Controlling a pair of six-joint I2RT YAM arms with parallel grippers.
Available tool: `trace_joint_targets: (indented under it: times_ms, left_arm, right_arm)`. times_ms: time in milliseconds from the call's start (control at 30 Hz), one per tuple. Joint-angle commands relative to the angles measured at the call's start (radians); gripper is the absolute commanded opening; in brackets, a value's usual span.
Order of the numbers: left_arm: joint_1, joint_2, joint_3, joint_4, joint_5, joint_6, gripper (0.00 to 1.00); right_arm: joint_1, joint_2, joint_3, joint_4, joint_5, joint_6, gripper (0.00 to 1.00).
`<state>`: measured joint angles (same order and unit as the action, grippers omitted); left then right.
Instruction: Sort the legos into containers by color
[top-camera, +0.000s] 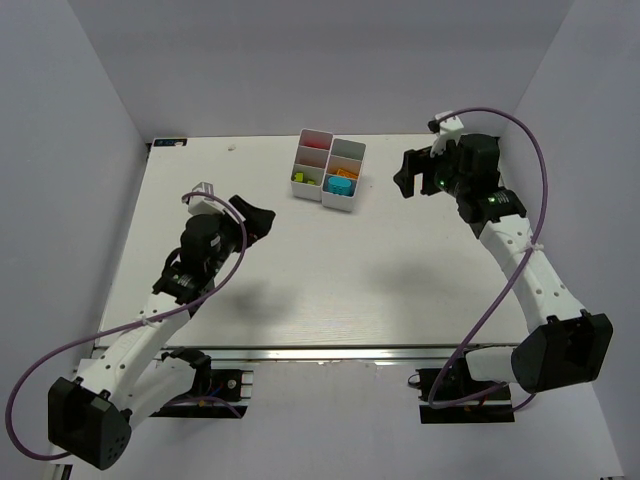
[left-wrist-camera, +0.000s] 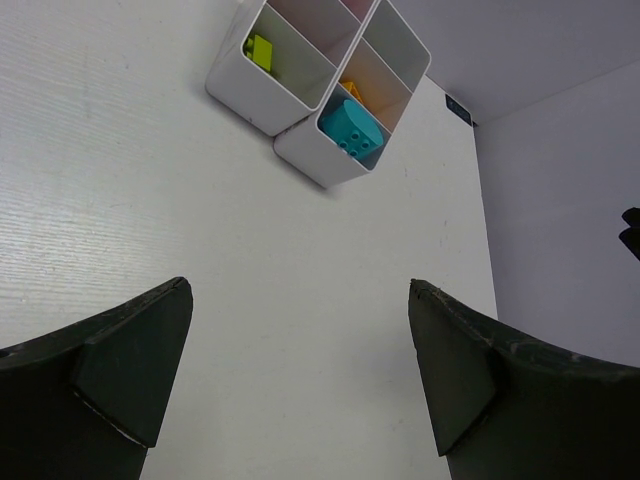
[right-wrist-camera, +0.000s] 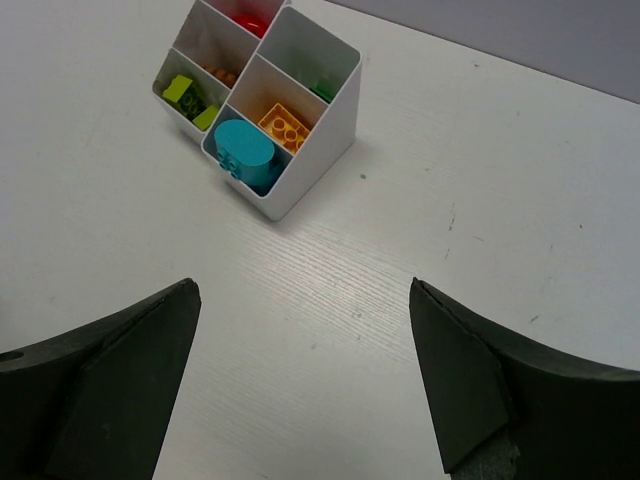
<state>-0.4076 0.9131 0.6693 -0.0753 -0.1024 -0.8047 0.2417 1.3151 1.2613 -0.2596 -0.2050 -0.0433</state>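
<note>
The white containers (top-camera: 346, 147) stand at the far middle of the table and hold the legos. In the right wrist view, the containers (right-wrist-camera: 335, 110) hold a cyan brick (right-wrist-camera: 243, 148), a yellow-orange brick (right-wrist-camera: 284, 126), lime bricks (right-wrist-camera: 180, 88), orange-brown bricks (right-wrist-camera: 220, 74), a red brick (right-wrist-camera: 245, 17) and a green one (right-wrist-camera: 323, 92). The left wrist view shows the cyan brick (left-wrist-camera: 351, 127) and a lime brick (left-wrist-camera: 260, 51). My left gripper (top-camera: 258, 217) is open and empty, left of the containers. My right gripper (top-camera: 405, 175) is open and empty, right of them.
The white table (top-camera: 300, 270) is walled by grey panels at the left, the back and the right. A small dark tag (top-camera: 167, 141) sits at the far left corner. No loose bricks show on the tabletop.
</note>
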Motion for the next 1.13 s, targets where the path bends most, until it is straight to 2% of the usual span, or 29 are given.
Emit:
trace_joint_targets:
  times_ms: [0, 367, 1100]
  left_arm:
    - [0.003, 0.001, 0.044, 0.015, 0.024, 0.019, 0.98]
    - [0.003, 0.013, 0.038, 0.04, 0.032, 0.022, 0.98]
    - [0.001, 0.006, 0.016, 0.068, 0.029, 0.029, 0.98]
  right_arm:
    - [-0.002, -0.03, -0.029, 0.025, 0.055, 0.023, 0.89]
    - [-0.002, -0.056, -0.089, 0.043, 0.107, 0.036, 0.89]
    - [-0.005, -0.088, -0.132, 0.046, 0.087, 0.025, 0.9]
